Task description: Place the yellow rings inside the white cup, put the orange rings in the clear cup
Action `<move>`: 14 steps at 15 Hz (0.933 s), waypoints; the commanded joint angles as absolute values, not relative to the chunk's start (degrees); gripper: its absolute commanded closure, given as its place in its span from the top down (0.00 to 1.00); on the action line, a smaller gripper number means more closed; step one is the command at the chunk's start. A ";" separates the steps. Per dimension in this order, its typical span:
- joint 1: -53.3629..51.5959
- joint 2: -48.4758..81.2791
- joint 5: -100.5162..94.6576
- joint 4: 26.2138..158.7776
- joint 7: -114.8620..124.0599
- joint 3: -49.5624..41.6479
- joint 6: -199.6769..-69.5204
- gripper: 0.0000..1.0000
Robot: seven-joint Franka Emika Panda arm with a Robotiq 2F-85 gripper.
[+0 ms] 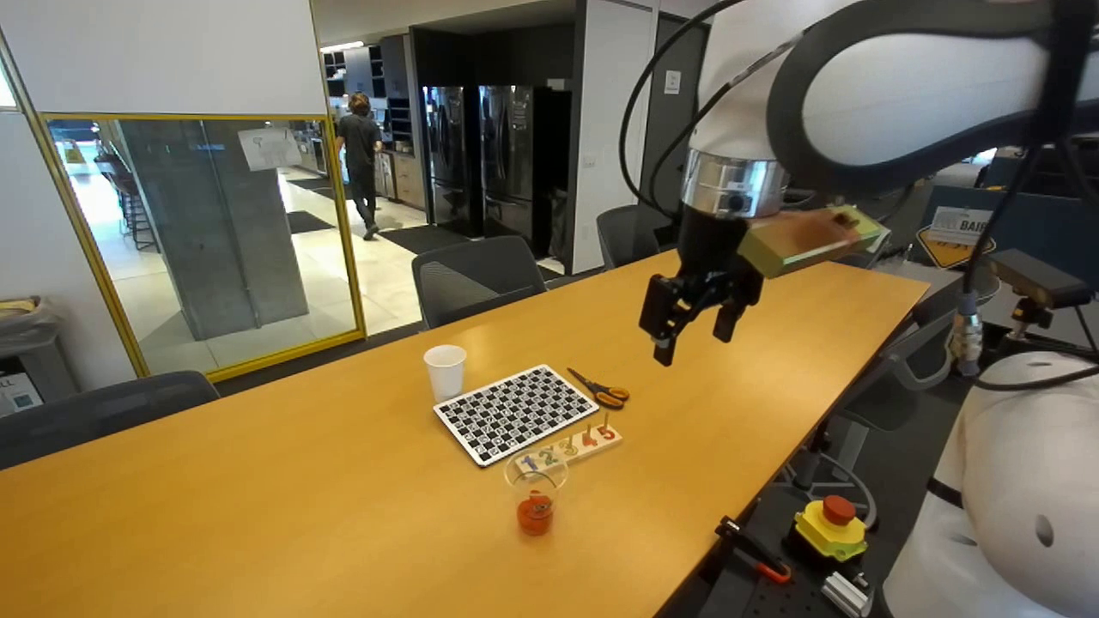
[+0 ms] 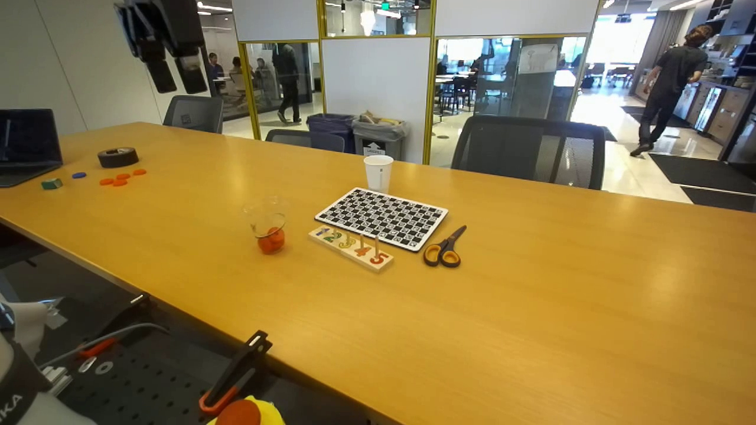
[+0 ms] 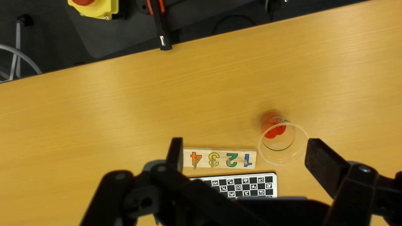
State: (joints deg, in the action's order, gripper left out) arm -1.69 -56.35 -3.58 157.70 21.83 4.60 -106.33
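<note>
The white cup stands upright by the checkerboard in both exterior views; its bottom inside is hidden. The clear cup stands upright near the peg board, also in an exterior view and the wrist view. Orange rings lie at its bottom. Several orange round pieces lie on the table far left in an exterior view. I see no yellow rings. My gripper is open and empty, high above the table, fingers wide apart in the wrist view.
A checkerboard, a numbered peg board with bare pegs and scissors lie mid-table. Black tape, a blue disc, a green block and a laptop are farther off. A clamp grips the table edge.
</note>
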 commanded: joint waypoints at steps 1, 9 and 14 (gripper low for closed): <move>-0.07 -64.13 -3.92 157.57 16.58 4.43 -100.58 1.00; -0.94 -62.91 -3.32 157.87 3.90 -0.81 -101.62 1.00; -0.13 -62.64 -2.93 157.98 4.32 -0.57 -100.57 1.00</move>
State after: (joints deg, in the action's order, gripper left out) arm -1.13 -62.71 -3.64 158.10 5.07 -1.28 -100.62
